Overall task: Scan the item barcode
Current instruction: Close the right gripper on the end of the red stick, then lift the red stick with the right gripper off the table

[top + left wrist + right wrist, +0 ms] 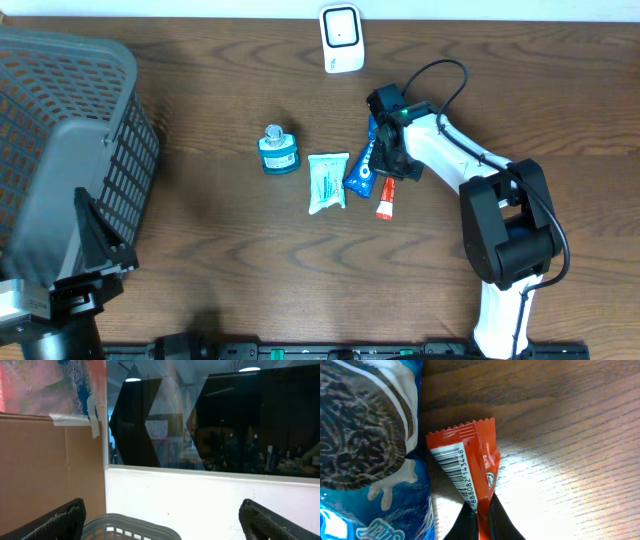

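The item is a small red-orange snack packet (482, 460) lying on the wooden table, with its white barcode strip (456, 471) facing up. My right gripper (482, 522) is shut on the packet's middle, pinching the wrapper between both fingers. From overhead the packet (385, 200) lies just right of a blue cookie pack (362, 165), and the right gripper (390, 176) is low over it. A white scanner (342, 38) stands at the table's far edge. My left gripper (160, 522) is open and holds nothing, raised at the near left (100, 240).
A large grey basket (60, 130) fills the left side; its rim (130, 527) shows between the left fingers. A teal bottle (279, 150) and a pale wipes pack (327, 182) lie left of the cookie pack (365, 445), which touches the packet.
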